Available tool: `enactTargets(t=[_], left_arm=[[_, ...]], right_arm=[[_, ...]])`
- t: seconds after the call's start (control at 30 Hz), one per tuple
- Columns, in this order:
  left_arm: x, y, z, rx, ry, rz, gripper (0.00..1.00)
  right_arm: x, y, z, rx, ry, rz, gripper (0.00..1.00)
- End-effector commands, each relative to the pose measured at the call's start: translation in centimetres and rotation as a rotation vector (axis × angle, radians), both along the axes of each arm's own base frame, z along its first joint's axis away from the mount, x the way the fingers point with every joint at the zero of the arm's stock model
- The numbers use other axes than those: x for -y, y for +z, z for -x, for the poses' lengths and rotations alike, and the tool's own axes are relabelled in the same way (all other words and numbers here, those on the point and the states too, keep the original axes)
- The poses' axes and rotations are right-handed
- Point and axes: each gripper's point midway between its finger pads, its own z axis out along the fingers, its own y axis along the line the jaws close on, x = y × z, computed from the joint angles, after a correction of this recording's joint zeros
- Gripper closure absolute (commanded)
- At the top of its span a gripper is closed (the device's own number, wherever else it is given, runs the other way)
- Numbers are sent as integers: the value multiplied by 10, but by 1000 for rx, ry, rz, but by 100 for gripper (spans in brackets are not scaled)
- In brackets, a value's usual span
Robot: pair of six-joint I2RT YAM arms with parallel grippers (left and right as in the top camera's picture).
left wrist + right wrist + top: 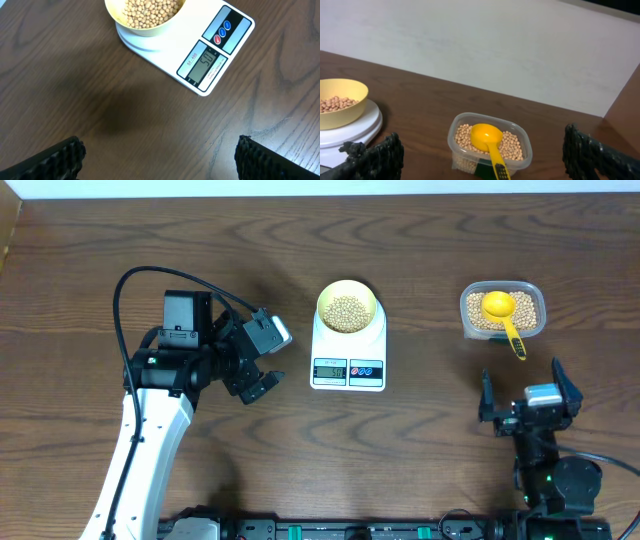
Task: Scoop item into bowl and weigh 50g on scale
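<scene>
While hanging wide open and holding nothing, hovering as the left gripper just left of the white rectangular digital kitchen scale, over the dark wooden counter. Sitting on that scale's platform: the small round pale yellow bowl, carrying the small round tan beans, with the grey display seemingly reading the target. Risking a nudge here: any sideways swing into scale or bowl likely upsetting the reading or spilling beans. Standing likewise wide open and empty, well off to the right: the right gripper, near the handle of the bright yellow plastic scoop lying in the clear rectangular plastic tub of more beans. Risking a snag on that jutting handle, probably tipping the tub or flicking beans out.
</scene>
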Motion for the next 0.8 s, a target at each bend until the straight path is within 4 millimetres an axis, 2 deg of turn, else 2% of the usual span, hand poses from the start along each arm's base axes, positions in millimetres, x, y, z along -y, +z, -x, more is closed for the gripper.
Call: enactTargets(t=[0.0, 0.17, 0.33, 0.77], left_arm=[[-2, -5, 1, -12, -1, -10, 2], [-2, -5, 1, -12, 0, -10, 2], [-2, -5, 1, -12, -1, -10, 2], [-2, -5, 1, -12, -1, -10, 3]], right_arm=[[0, -12, 2, 13, -3, 13, 1], [4, -35, 3, -13, -23, 12, 1], [8, -48, 6, -65, -47, 11, 1], [12, -49, 6, -71, -72, 11, 1]])
